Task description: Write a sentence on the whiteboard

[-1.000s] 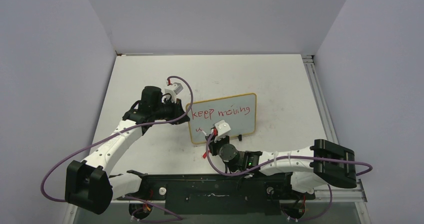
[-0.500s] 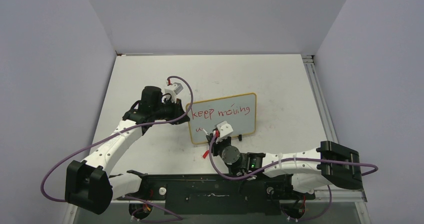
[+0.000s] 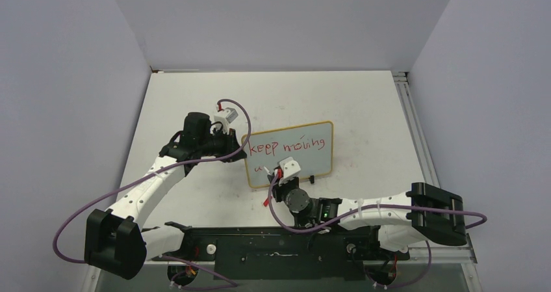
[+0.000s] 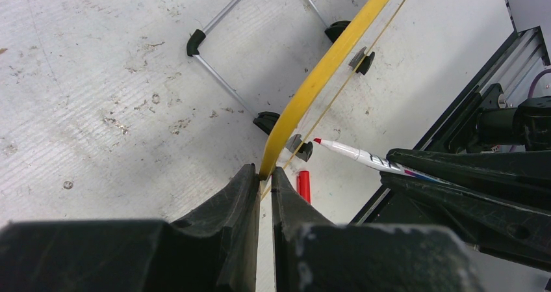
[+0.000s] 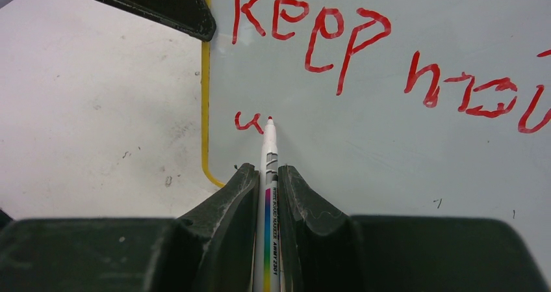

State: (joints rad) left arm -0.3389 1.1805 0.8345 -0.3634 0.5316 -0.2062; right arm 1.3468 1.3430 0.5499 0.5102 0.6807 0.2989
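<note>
The whiteboard [image 3: 318,163], pale with a yellow frame, stands upright on black feet at mid table. The sentence [image 3: 286,147] is in red: "keep moving" on the top line and a lone "u" [image 5: 243,124] below it. My left gripper [image 3: 237,142] is shut on the board's left frame edge [image 4: 325,64], which runs between its jaws [image 4: 265,170]. My right gripper [image 5: 263,170] is shut on a white marker [image 5: 268,150]. The marker's red tip rests at the board face just right of the "u". In the top view the right gripper [image 3: 281,175] sits at the board's lower left.
A red marker cap [image 3: 266,201] lies on the table just in front of the board's lower left corner, also in the left wrist view [image 4: 303,185]. The black base rail [image 3: 273,246] runs along the near edge. Grey walls enclose the table.
The right arm's elbow swung out to the right and came part way back, and the marker hand barely shifted at the "u". The left arm and the board stayed put.
</note>
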